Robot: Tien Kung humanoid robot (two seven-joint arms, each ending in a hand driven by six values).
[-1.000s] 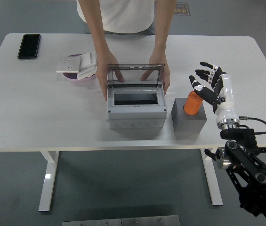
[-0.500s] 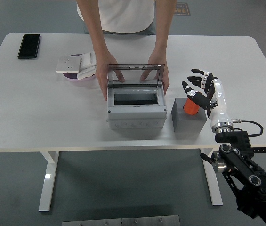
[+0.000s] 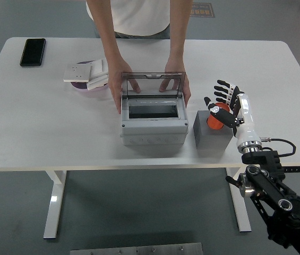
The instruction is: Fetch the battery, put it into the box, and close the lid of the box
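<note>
Head view: I see the right hand (image 3: 225,106) over the table's (image 3: 43,133) right part, fingers (image 3: 222,83) spread and curved around the orange battery (image 3: 215,117), touching or nearly touching it; I cannot tell whether a grip is made. The battery stands upright in a dark grey block holder (image 3: 207,134), beside the palm. Left of the hand, just beside the holder, sits the grey box (image 3: 153,127), its clear lid (image 3: 152,84) raised upright. A person at the far side rests both hands (image 3: 123,87) on the box, one at each end of the lid. Well left of the hand: a white wall socket (image 3: 79,72) on a purple dish, and a black phone (image 3: 33,51).
</note>
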